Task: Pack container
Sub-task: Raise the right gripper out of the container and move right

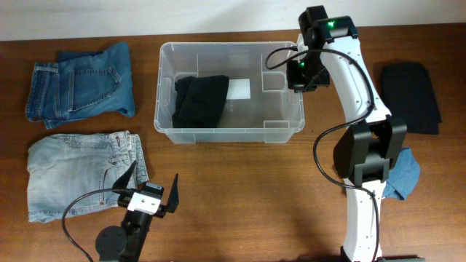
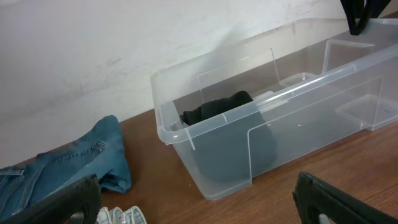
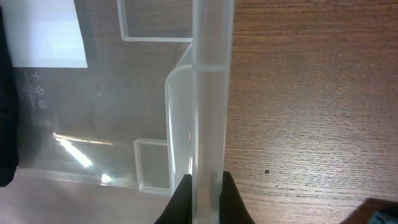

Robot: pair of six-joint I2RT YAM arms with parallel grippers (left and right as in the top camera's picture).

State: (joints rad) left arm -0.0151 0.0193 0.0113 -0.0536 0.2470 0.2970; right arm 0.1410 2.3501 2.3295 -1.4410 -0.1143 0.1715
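Container (image 1: 218,137): long axis ran left-right; right gripper (image 3: 205,190) clamped on right-end rim; left gripper (image 1: 154,173), jaws apart, stood well clear, near side

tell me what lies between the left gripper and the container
Nothing but bare wooden table, shown in the overhead view. The open left gripper faces the container; the light jeans lie off to one side.
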